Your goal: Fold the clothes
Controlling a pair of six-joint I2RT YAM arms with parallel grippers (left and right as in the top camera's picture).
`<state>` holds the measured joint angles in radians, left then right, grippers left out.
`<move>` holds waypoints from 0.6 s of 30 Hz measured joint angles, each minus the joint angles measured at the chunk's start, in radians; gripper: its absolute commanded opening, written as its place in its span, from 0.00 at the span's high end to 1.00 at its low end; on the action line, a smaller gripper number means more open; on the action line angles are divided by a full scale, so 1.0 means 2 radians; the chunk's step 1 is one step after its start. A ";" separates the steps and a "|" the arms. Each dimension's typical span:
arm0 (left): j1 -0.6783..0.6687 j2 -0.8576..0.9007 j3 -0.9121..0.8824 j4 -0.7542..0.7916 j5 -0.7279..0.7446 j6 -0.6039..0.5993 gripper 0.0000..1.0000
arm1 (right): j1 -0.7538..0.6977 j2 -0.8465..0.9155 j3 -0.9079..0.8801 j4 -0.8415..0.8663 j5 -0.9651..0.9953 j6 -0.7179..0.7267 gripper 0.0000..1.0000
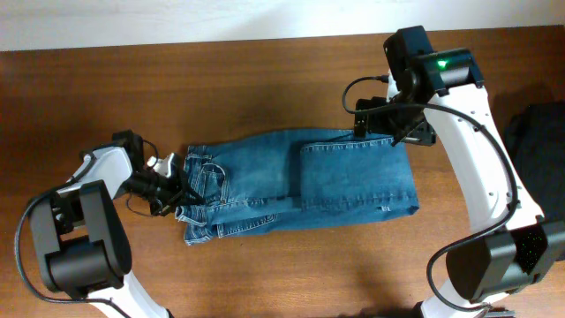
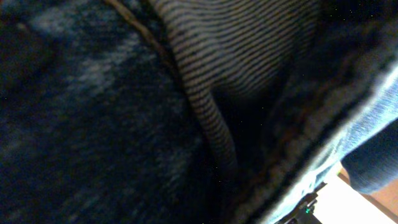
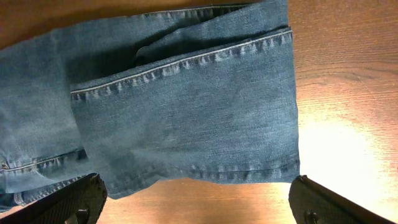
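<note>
**Jeans half folded; left tool at waistband**

Jeans lie mid-tabletop, waistband at 9 o'clock, legs doubled back at 3 o'clock. Left tool sits at the waistband, denim filling its camera. Clenched or not, cannot tell. Probably placed to carry that end over. Right tool hangs released above the fold's 1 o'clock corner, holding nothing.

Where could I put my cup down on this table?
Bare table lies beyond the jeans along the far edge, and on the near side between left arm and right arm. Crowded: left gripper at the waistband, right gripper by the folded end, dark object far right.
</note>
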<state>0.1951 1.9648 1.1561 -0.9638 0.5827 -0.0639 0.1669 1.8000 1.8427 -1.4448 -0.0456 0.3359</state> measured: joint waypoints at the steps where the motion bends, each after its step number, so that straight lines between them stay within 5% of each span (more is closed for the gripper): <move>1: -0.001 0.000 0.001 -0.001 -0.006 -0.003 0.99 | 0.000 0.000 0.000 -0.002 0.000 0.000 0.01; 10: 0.005 0.002 0.078 -0.088 -0.128 -0.031 0.99 | 0.000 0.000 0.000 -0.019 0.000 -0.013 0.01; 18: 0.078 0.003 0.169 -0.162 -0.226 -0.077 0.99 | -0.026 -0.011 0.000 -0.027 0.002 -0.015 0.01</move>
<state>0.3504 1.9717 1.4937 -1.2873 0.1310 -0.2173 0.1146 1.7771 1.8427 -1.4994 -0.0414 0.3058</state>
